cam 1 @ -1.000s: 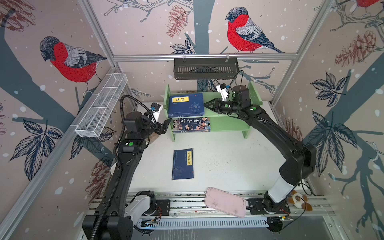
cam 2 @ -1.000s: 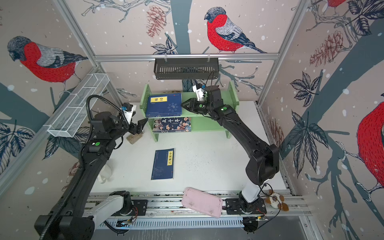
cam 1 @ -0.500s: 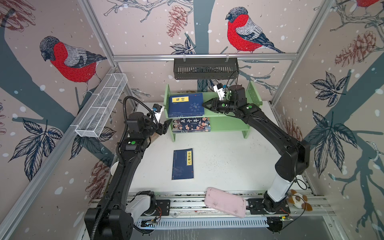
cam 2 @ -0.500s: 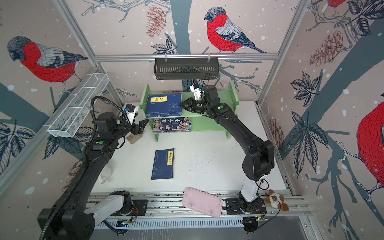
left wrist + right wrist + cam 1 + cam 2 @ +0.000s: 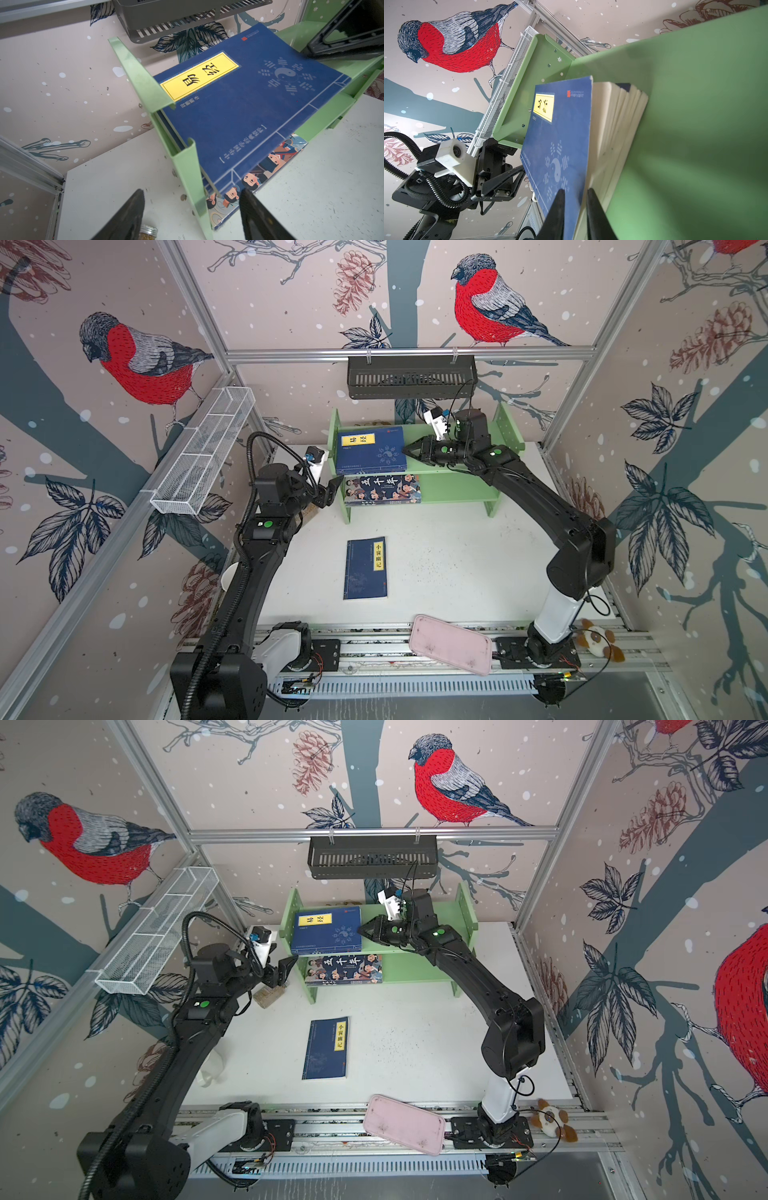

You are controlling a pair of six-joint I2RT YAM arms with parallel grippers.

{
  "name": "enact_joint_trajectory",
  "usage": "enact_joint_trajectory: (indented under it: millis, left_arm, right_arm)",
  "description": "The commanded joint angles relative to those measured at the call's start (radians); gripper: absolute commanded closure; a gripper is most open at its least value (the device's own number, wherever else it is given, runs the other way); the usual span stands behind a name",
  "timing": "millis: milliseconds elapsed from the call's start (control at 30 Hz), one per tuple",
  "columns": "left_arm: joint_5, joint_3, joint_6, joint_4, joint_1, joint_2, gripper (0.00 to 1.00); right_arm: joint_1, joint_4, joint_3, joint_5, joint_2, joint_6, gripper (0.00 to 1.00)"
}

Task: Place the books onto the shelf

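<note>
A light green two-tier shelf (image 5: pixel 457 493) stands at the back of a white surface (image 5: pixel 457 564). A stack of navy books lies flat on its upper tier, the top navy book (image 5: pixel 371 450) showing a yellow label. A cartoon-cover book (image 5: pixel 382 489) lies on the lower tier. One loose navy book (image 5: pixel 365 568) lies on the surface in front, not yet shelved. The right claw (image 5: pixel 574 199) is nearly closed around the top navy book's edge, likely to square the stack. Whether it pinches cannot be told. The left claw (image 5: pixel 191 193), open and empty, hovers beside the shelf's left panel.
</note>
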Motion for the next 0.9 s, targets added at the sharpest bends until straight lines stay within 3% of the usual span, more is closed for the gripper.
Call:
enact_joint_trajectory:
  millis: [0, 533, 867]
  left_arm:
    - [-0.013, 0.004, -0.015, 0.049, -0.001, 0.000, 0.28]
    - [-0.012, 0.004, -0.045, 0.069, -0.002, 0.005, 0.31]
    - [-0.010, 0.007, -0.050, 0.060, 0.000, 0.001, 0.31]
  right_arm:
    - [0.005, 0.005, 0.008, -0.019, -0.001, -0.021, 0.79]
    - [0.003, -0.009, 0.033, -0.020, 0.015, -0.023, 0.74]
    - [-0.009, -0.042, -0.037, 0.173, -0.097, -0.110, 0.63]
